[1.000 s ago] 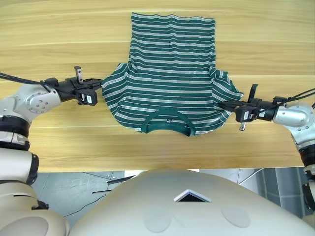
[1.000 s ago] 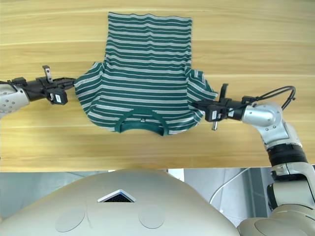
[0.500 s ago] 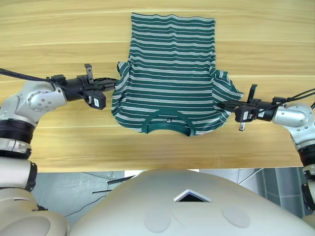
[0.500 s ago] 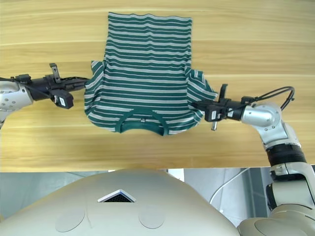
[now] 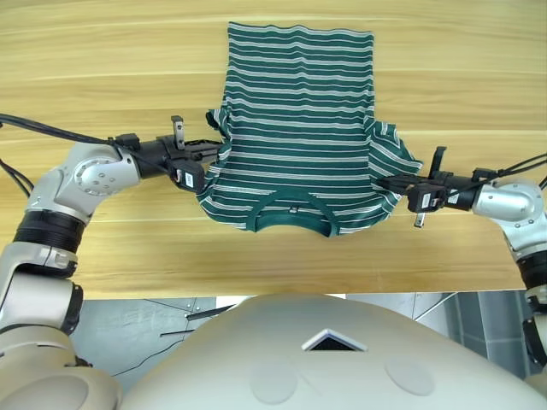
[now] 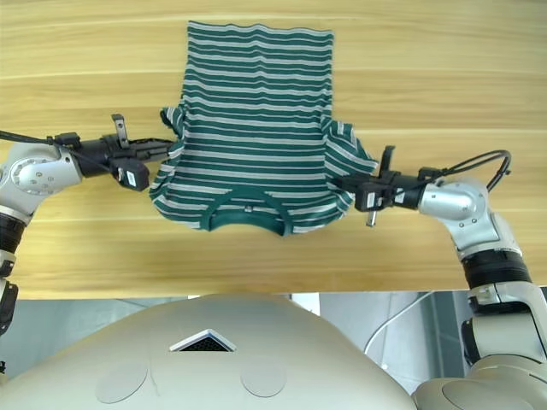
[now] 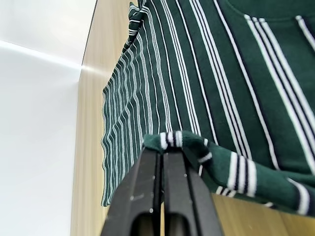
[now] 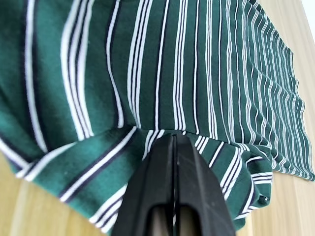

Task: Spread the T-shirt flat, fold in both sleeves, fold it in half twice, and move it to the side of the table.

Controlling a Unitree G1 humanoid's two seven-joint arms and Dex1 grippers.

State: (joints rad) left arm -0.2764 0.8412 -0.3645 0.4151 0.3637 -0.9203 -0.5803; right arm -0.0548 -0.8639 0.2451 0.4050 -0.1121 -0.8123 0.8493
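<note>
A green T-shirt with white stripes [image 5: 297, 111] lies on the wooden table [image 5: 85, 60], its collar [image 5: 291, 213] toward me and its hem at the far edge. My left gripper [image 5: 208, 156] is shut on the left sleeve [image 7: 170, 140], which is folded inward over the body. At the shirt's right side, my right gripper [image 5: 386, 182] is shut on the right sleeve [image 8: 162, 135], whose fabric is bunched up there.
Bare wood surrounds the shirt on both sides and behind it. The table's front edge [image 5: 273, 293] runs close to me, with grey floor below it.
My left gripper has carried the left sleeve to the right, folding it in over the shirt's body. The right arm has kept still.
</note>
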